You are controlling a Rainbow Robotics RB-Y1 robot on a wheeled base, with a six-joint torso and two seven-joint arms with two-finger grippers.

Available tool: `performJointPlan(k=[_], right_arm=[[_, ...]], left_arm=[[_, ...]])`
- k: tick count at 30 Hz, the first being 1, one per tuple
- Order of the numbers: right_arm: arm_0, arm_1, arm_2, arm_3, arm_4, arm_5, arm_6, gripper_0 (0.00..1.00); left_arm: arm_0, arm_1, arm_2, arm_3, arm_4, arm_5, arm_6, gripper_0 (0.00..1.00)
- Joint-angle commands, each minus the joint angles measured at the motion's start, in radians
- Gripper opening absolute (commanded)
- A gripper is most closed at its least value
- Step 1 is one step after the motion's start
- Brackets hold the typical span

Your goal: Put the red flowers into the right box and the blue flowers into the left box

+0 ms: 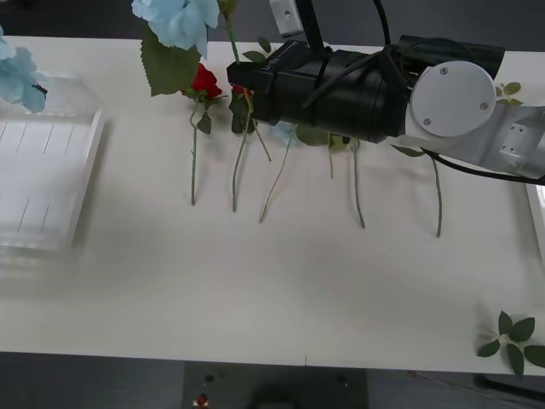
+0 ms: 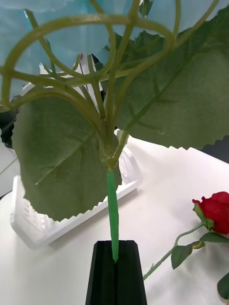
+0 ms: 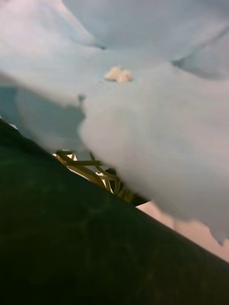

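One look sufficed: found the right gripper (image 2: 115,252) pinched narrow, black fingers (image 2: 102,279) closed flat on the thin green stem of a blue flower (image 2: 111,205). Traced that stem straight out from the fingertips to a fork of pale branches, with two broad toothed leaves (image 2: 62,162) spread just past the grip and the sky-blue bloom (image 1: 179,21) farther out again, lifted clear of the table (image 1: 255,290). Saw the right arm (image 1: 341,85) reaching across towards the robot's left. Spotted the left box (image 1: 43,179), a translucent ribbed crate, beyond the gripper on its left side and well apart from it, resting flat on the table. Noted a second blue flower (image 1: 19,77) farther out still, over that crate's far corner, its petals (image 3: 143,119) close against the left wrist camera. Found a red flower (image 1: 205,81) lying on the table just beside the gripper, head towards the far edge, stem towards the robot. Counted several more thin stems (image 1: 358,192) lying side by side under the arm, behind the gripper. Made out the right box (image 1: 536,213) as a thin white rim far off on the gripper's right, and a loose leaf sprig (image 1: 513,336) nearer the table's front corner.
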Motion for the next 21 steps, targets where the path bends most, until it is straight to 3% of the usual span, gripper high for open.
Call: performJointPlan(k=[1, 9, 21], right_arm=[[-0.034, -0.002, -0.019, -0.010, 0.000, -0.001, -0.014, 0.00], [-0.034, -0.002, -0.019, -0.010, 0.000, -0.001, -0.014, 0.00], [-0.034, -0.002, -0.019, -0.010, 0.000, -0.001, -0.014, 0.00]], left_arm=[[-0.026, 0.016, -0.027, 0.108, -0.009, -0.125, -0.002, 0.00], [-0.076, 0.016, -0.197, 0.326, -0.046, -0.448, 0.006, 0.00], [-0.182, -0.027, -0.235, 0.488, -0.047, -0.478, 0.004, 0.00]])
